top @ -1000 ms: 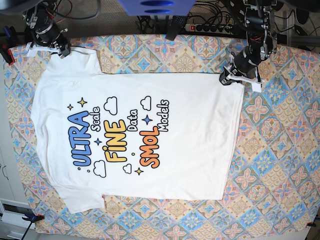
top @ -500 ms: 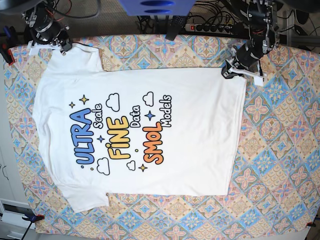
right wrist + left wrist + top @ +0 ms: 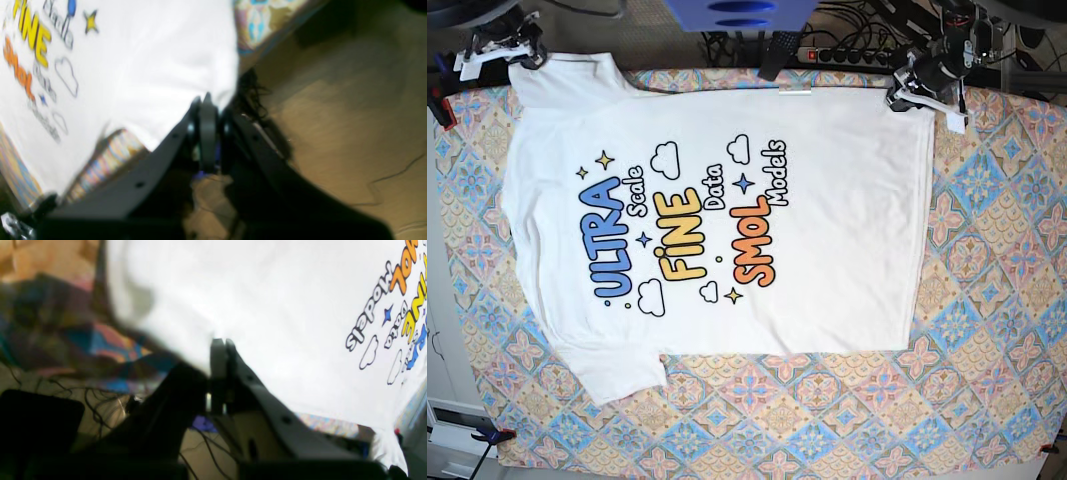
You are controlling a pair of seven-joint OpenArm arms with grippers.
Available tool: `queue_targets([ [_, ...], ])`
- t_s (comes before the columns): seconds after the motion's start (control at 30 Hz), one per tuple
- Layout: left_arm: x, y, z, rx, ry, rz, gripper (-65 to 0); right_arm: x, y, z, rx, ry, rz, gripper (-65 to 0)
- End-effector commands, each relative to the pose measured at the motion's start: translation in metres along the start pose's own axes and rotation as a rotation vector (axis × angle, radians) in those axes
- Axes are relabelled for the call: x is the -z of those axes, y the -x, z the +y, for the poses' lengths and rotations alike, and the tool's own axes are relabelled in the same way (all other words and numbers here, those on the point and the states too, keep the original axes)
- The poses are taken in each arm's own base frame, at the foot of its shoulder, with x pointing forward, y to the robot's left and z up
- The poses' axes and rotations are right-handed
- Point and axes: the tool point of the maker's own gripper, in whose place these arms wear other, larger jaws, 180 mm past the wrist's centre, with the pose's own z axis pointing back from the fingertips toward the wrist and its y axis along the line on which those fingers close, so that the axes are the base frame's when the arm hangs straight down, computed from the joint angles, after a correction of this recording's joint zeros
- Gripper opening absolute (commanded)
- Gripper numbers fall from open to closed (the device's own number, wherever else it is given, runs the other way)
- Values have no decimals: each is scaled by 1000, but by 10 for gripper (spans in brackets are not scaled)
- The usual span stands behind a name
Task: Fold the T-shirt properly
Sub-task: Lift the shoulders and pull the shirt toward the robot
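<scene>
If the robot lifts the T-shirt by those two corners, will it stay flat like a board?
Probably not. The T-shirt looks like thin, soft cloth, so its middle would likely sag. It already bends where the left gripper and right gripper pinch it. It seems light, and would likely slide over the patterned tablecloth.

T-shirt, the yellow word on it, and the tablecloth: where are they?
T-shirt (image 3: 847,240): base view, plain white part.
Yellow word (image 3: 679,238): base view, middle letters.
Tablecloth (image 3: 997,300): base view, bare patterned part.

A bench (image 3: 987,300) in a patterned cloth is carrying the white T-shirt (image 3: 827,250), lying print-up across it.
</scene>
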Motion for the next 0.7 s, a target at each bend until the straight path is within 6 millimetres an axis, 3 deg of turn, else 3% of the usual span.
queue_targets([
  [0.0, -7, -5, 6, 24, -11, -8, -650, -10, -7, -5, -30, 10, -21, -649],
  [0.17, -14, 5, 11, 35, -25, 14, -650, -28, -1, -18, -91, 20, -8, -649],
  [0.3, -23, 3, -2, 62, 2, 0, -650, -33, -8, -13, -123, 12, -29, -649],
  [0.5, -39, -24, -28, 104, 55, -91, -650, -35, -18, 4, -166, -17, -58, -649],
  [0.67, -43, -51, -44, 124, 88, -162, -650, -22, -39, 30, -176, -88, -112, -649],
])
